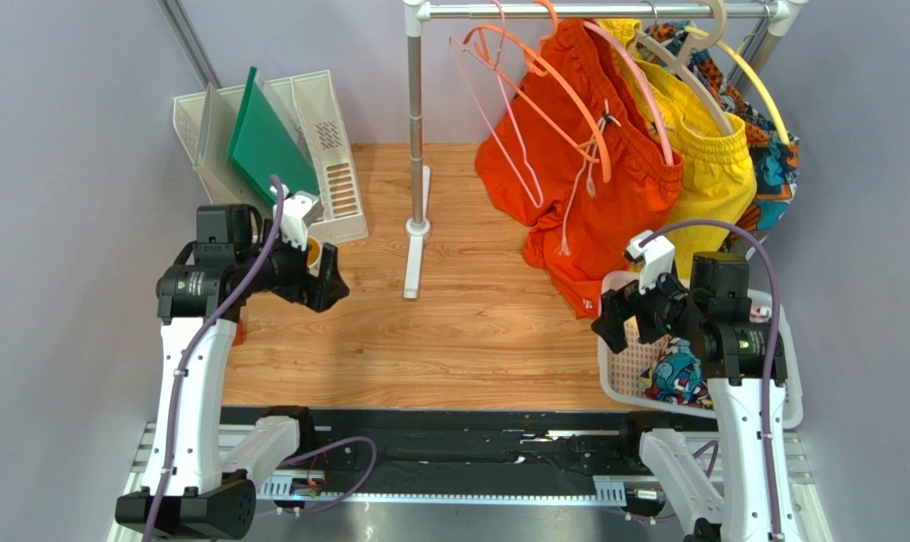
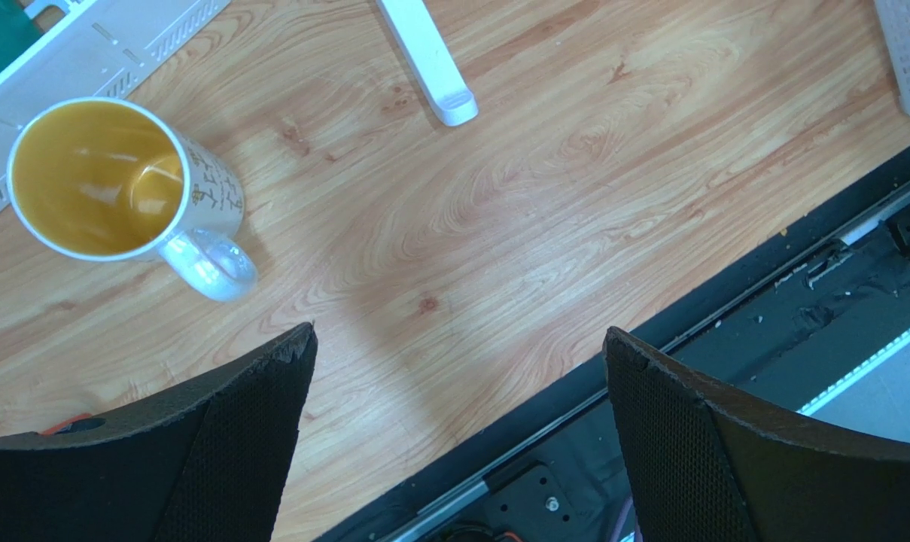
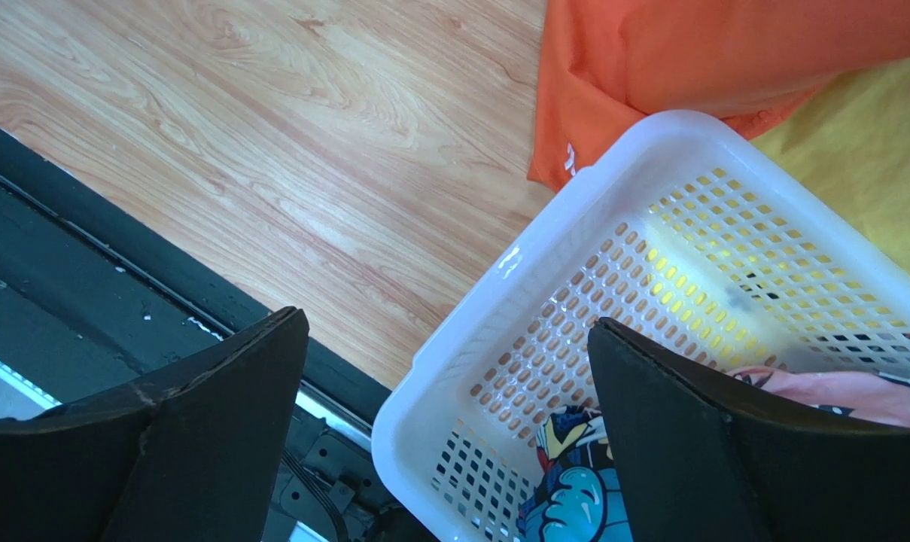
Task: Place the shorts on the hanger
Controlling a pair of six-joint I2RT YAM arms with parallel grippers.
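the shorts are lying crumpled in the white basket, just below the right claw, which is gaping wide and holding nothing. the left claw, also wide, is hovering well apart over the worktop, so the right arm is nearer.

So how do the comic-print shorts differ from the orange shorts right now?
The comic-print shorts are multicolour; the orange shorts are plain. The comic-print shorts lie bunched in the white basket; the orange shorts hang from the rail. Only a patch of the comic-print shorts shows in the top view; the orange shorts show almost whole. Both are on the right side.
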